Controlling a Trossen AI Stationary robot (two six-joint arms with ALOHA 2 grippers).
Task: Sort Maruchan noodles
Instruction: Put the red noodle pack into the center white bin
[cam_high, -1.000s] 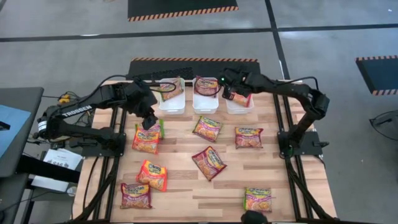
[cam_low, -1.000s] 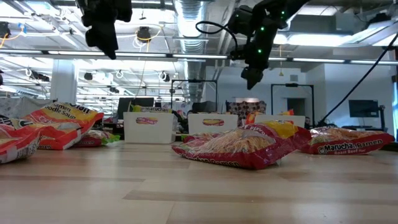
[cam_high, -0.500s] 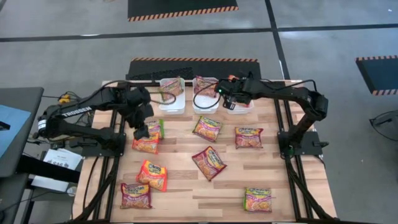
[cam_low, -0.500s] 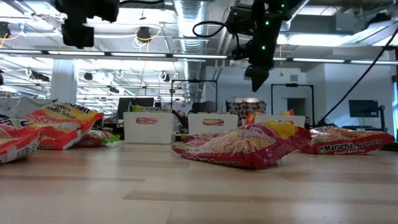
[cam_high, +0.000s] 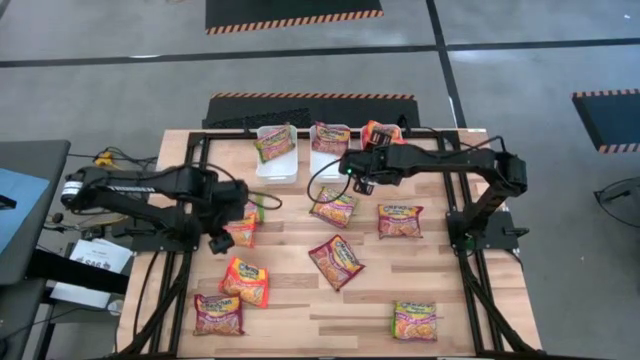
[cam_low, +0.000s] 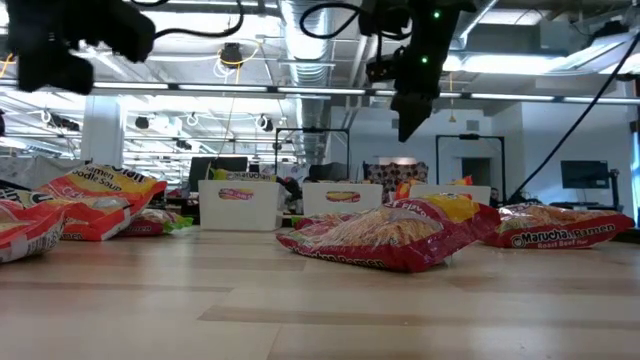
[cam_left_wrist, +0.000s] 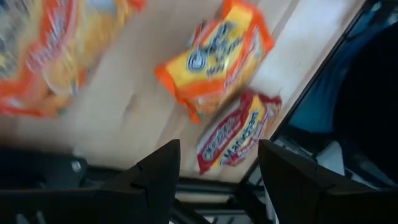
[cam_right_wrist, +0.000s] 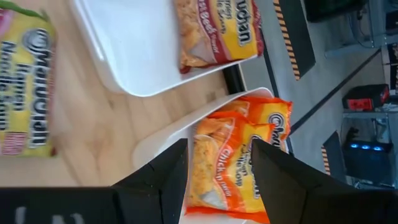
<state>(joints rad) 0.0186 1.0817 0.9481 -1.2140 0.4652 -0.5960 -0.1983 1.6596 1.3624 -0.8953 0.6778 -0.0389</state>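
A: Logging the worktop (cam_high: 300, 300). Three white bins sit in a row at the far edge: left bin (cam_high: 277, 152) holds one packet, middle bin (cam_high: 329, 150) one maroon-trimmed packet, right bin (cam_high: 383, 135) orange packets.

B: Loose Maruchan noodles (cam_high: 336, 261)?

A: Spread over the wood in the high view. One packet (cam_high: 334, 206) lies just before the middle bin, one (cam_high: 400, 220) to its right, one at centre, one green-trimmed (cam_high: 414, 320) near the front right corner. On the left side: an orange packet (cam_high: 245, 281), a maroon one (cam_high: 218, 314) at the front, and a pair (cam_high: 240, 225) by the left arm.

B: Left gripper (cam_high: 218, 240)?

A: Low over the left side, beside that pair. Its wrist view shows the jaws apart and empty, with the orange packet (cam_left_wrist: 214, 53) and the maroon one (cam_left_wrist: 236, 134) beyond them.

B: Right gripper (cam_high: 360, 183)?

A: Raised between the middle and right bins, near the packet before the middle bin. Jaws apart, nothing held; its wrist view shows the orange packets (cam_right_wrist: 239, 162) in the right bin.
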